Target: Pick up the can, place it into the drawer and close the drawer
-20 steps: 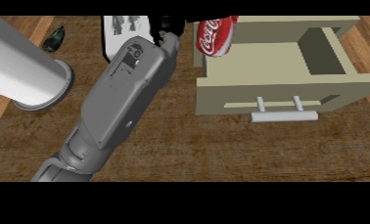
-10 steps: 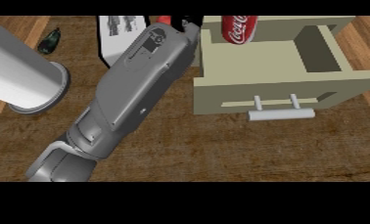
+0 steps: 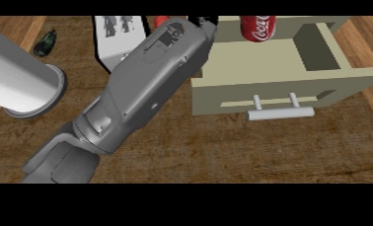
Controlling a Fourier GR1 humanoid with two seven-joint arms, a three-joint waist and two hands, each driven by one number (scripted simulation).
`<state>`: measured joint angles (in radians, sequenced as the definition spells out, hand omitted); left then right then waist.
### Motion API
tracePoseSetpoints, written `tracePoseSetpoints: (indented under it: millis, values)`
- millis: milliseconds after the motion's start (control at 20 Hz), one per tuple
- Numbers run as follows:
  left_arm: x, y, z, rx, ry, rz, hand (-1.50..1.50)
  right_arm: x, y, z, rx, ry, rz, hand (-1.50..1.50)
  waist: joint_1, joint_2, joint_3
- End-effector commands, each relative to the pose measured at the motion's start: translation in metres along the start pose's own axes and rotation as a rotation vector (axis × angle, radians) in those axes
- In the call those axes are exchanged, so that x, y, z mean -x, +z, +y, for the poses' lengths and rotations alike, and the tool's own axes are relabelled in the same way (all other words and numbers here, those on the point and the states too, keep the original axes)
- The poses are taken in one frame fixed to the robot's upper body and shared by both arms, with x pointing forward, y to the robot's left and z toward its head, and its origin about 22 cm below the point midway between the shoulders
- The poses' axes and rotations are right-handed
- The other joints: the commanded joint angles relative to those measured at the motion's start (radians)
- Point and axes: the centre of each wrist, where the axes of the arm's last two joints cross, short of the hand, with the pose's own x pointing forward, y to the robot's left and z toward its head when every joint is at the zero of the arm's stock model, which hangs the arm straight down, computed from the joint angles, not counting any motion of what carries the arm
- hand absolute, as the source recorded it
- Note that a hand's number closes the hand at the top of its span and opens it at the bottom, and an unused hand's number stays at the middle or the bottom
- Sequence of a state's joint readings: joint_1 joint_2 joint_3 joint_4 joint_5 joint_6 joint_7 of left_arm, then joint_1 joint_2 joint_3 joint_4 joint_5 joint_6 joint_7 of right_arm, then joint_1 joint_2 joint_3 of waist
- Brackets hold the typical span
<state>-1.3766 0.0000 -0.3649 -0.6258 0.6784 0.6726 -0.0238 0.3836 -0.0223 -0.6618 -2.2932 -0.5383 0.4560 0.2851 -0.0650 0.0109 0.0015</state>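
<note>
While the forearm [image 3: 138, 92] looms, can [image 3: 256, 27] seemingly hangs over drawer [image 3: 277, 79]

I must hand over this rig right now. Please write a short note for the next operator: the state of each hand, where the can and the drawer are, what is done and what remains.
Left hand: at the view's top edge, mostly hidden behind its own forearm, so its state cannot be read.
Right hand: not in view.
Can: off the counter, just right of the left hand, at the far rim of the drawer.
Drawer: pulled open, its handle facing the robot.
Done: the can is picked up and brought to the drawer.
Left: lower the can inside, let go, then push the drawer shut.
</note>
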Motion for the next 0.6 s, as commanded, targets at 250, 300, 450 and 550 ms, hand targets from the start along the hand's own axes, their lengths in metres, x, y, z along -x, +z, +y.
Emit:
tracePoseSetpoints:
  millis: [250, 300, 450, 550]
  values:
    - [0.015, -0.003, -0.002, -0.019, -0.033, 0.064, 1.50, 0.004, -0.005, -0.003, 0.001, -0.024, -0.004, -1.50, -0.010, 0.004, 0.001]
    - [0.010, -0.003, -0.006, -0.031, -0.060, 0.051, 1.50, -0.006, 0.003, 0.001, -0.007, 0.003, 0.016, -1.50, -0.009, 0.001, 0.000]
    - [0.028, -0.001, 0.000, -0.033, -0.096, 0.041, 1.50, -0.002, -0.010, -0.008, -0.016, 0.012, 0.002, -1.50, -0.015, 0.006, 0.001]
    - [0.025, 0.000, -0.002, -0.058, -0.084, 0.047, -1.50, -0.007, -0.007, 0.000, -0.008, 0.006, -0.011, -1.50, -0.018, 0.005, 0.000]
